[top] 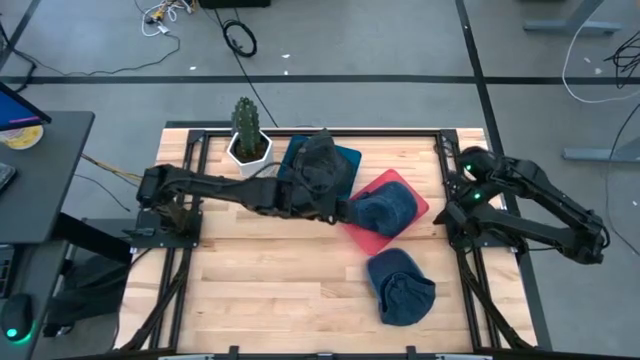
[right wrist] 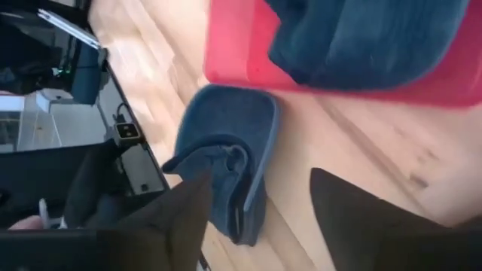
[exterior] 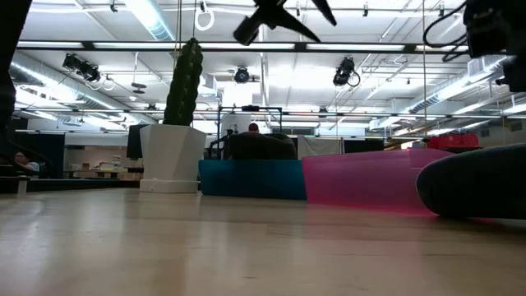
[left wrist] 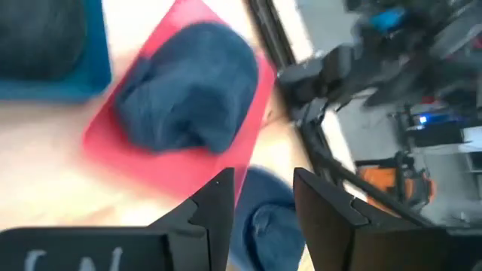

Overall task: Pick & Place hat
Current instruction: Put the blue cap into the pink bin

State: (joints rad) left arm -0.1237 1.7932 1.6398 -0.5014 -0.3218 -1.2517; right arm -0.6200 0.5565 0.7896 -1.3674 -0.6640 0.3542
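Note:
Three hats are in view. A dark hat [top: 320,160] lies in a blue tray [top: 347,160] at the far middle of the table. A blue hat [top: 385,208] [left wrist: 188,86] lies in a red tray [top: 415,195]. A second blue hat [top: 402,288] [right wrist: 226,162] lies crumpled on the bare wood nearer the front. My left gripper [top: 340,212] [left wrist: 263,203] hangs open above the red tray's left edge, with nothing between its fingers. My right gripper [top: 455,205] [right wrist: 260,218] is open and empty, drawn back at the table's right edge.
A cactus in a white pot [top: 246,135] stands at the far left, beside the blue tray. Black frame rails [top: 455,250] run along the table's left and right sides. Bare wood [top: 270,280] fills the near left part.

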